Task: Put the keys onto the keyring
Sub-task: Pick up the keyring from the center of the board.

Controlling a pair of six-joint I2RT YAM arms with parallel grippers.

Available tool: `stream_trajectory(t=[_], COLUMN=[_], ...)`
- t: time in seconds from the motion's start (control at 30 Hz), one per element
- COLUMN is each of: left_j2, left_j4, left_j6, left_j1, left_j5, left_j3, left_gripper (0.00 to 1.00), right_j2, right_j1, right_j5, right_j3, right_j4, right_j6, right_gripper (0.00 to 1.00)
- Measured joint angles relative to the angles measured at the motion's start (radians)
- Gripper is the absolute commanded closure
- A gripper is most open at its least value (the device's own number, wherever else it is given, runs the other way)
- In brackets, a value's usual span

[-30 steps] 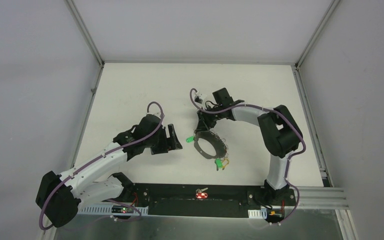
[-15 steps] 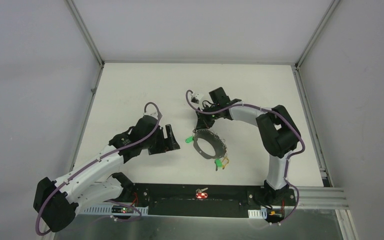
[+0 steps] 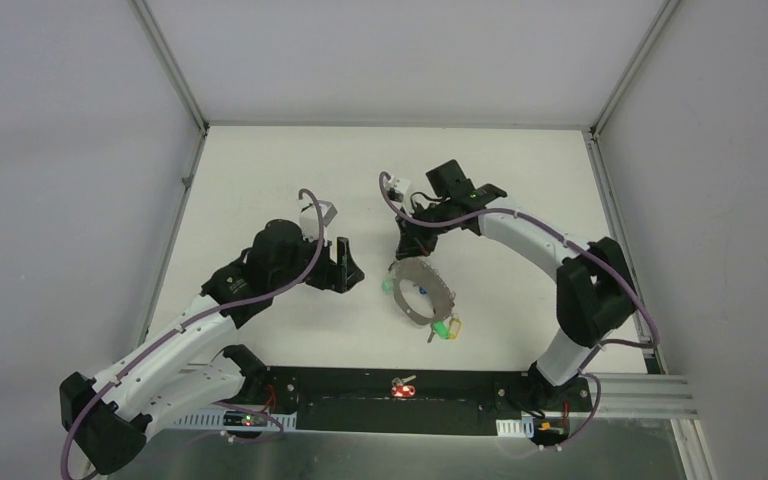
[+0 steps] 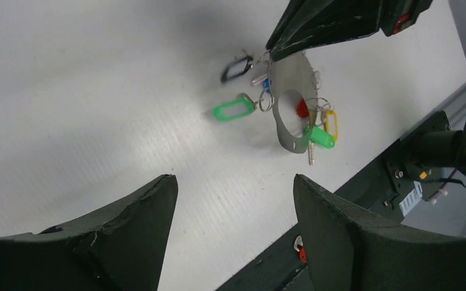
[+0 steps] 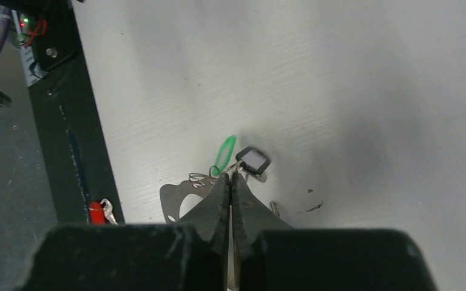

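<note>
The keyring (image 3: 444,296) is a flat grey loop held up above the white table, seen tilted in the left wrist view (image 4: 291,130). My right gripper (image 3: 407,248) is shut on its far rim, fingertips pressed together (image 5: 230,176) over the grey metal (image 5: 179,197). A green key (image 4: 320,138), a yellow tag (image 4: 330,124) and a red head (image 4: 302,109) hang at the loop. A green tag (image 4: 232,111) and a black tag (image 4: 236,68) sit beside it. My left gripper (image 3: 348,265) is open and empty (image 4: 233,200), just left of the loop.
A red-headed key (image 3: 403,388) lies on the black rail (image 3: 360,395) at the near edge, also seen in the right wrist view (image 5: 97,211). Grey walls close off the table's left, right and far sides.
My right gripper closed on the keyring's far rim and its elbow swung out to the right. My left arm shifted up and toward the keyring, still open.
</note>
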Motion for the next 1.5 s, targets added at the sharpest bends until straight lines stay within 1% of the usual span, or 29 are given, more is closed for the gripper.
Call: stream_trajectory(t=[0.07,0.2,0.27,0.4,0.53,0.73,0.93,1.03,1.33,1.5], left_j2=[-0.004,-0.004,-0.001,0.032,0.096,0.185,0.238,0.261,0.303,0.326], left_j4=[0.06,0.212,0.306,0.446,0.527,0.557,0.558,0.558,0.558,0.565], left_j6=[0.07,0.2,0.271,0.365,0.438,0.569,0.645,0.663,0.671,0.668], left_j1=[0.0,0.0,0.0,0.0,0.0,-0.018,-0.064,-0.084,-0.108,-0.108], left_j5=[0.053,0.187,0.269,0.367,0.433,0.504,0.557,0.578,0.58,0.573], left_j3=[0.0,-0.002,-0.005,-0.01,-0.01,-0.01,-0.002,0.006,0.015,0.024], left_gripper=[0.34,0.55,0.57,0.57,0.57,0.58,0.59,0.59,0.74,0.75], right_j2=[-0.045,-0.135,-0.177,-0.24,-0.287,-0.34,-0.357,-0.359,-0.36,-0.36], right_j1=[0.003,0.003,0.003,0.003,0.003,0.003,0.003,0.003,0.003,0.003], right_j5=[-0.02,-0.066,-0.09,-0.12,-0.148,-0.177,-0.192,-0.194,-0.198,-0.201], right_j3=[0.0,-0.016,-0.021,-0.027,-0.041,-0.095,-0.111,-0.111,-0.111,-0.111], right_j4=[-0.026,-0.046,-0.06,-0.089,-0.109,-0.121,-0.122,-0.122,-0.121,-0.121], right_j6=[-0.004,-0.01,-0.018,-0.033,-0.045,-0.051,-0.052,-0.052,-0.05,-0.05], right_gripper=[1.0,1.0,1.0,1.0,1.0,1.0,1.0,1.0,1.0,1.0])
